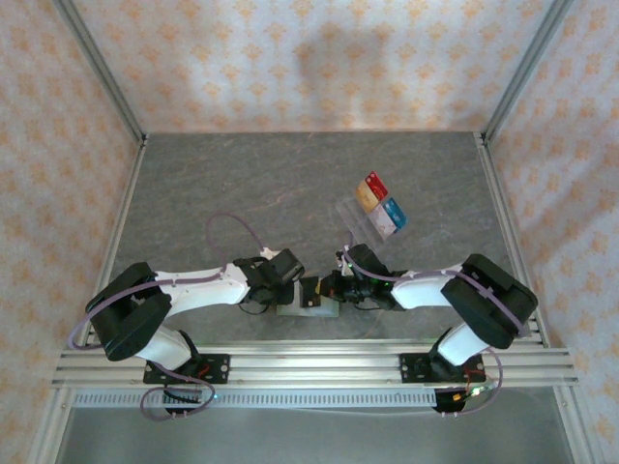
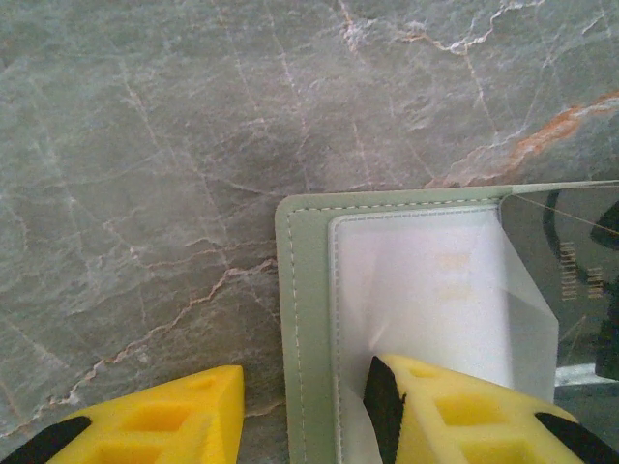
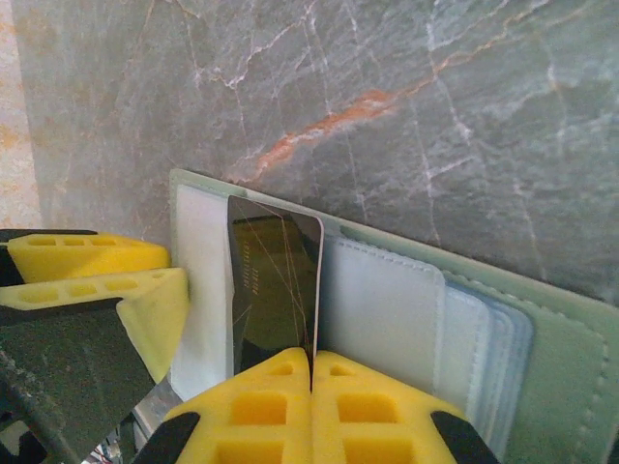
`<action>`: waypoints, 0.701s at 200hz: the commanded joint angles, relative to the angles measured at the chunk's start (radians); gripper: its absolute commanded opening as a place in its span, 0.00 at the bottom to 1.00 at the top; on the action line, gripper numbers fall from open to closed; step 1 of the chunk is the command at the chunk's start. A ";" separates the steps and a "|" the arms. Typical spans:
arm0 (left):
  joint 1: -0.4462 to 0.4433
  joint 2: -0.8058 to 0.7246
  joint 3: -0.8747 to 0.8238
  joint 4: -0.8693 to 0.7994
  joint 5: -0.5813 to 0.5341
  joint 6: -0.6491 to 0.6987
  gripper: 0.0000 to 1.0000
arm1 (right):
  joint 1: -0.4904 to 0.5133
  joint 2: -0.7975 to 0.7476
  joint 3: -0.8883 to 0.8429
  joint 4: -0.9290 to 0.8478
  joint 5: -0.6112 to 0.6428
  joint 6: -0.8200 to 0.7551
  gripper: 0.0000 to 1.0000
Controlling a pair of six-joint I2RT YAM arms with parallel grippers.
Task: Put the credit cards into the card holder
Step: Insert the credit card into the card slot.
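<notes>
Black card (image 3: 274,290) upright, clamped in right jaws; left jaws apart, straddling card holder (image 2: 305,290) edge.

Your top camera sits high behind the arm bases and looks down and forward over the whole table (image 1: 290,184). It is the far view, with the card holder (image 1: 308,309) small between the two wrists. Your left wrist camera looks almost straight down from very close, with the left gripper (image 2: 305,382) at the bottom edge. Your right wrist camera is just as close but tilted lower, looking across the holder over the right gripper (image 3: 311,372). Both wrist views share the holder's inside and the black card (image 3: 271,290), and the right view also catches the left gripper.
</notes>
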 commanded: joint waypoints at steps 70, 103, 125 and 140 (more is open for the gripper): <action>-0.011 0.049 -0.056 -0.051 0.005 -0.002 0.41 | 0.014 0.052 0.006 -0.064 -0.067 -0.039 0.00; -0.013 0.052 -0.056 -0.047 0.005 -0.003 0.41 | 0.020 0.072 0.023 -0.066 -0.074 -0.041 0.00; -0.014 0.050 -0.057 -0.050 0.005 -0.001 0.41 | 0.021 0.070 0.040 -0.078 -0.054 -0.043 0.00; -0.014 0.047 -0.059 -0.050 0.004 0.000 0.41 | 0.021 0.073 0.046 -0.078 -0.034 -0.041 0.00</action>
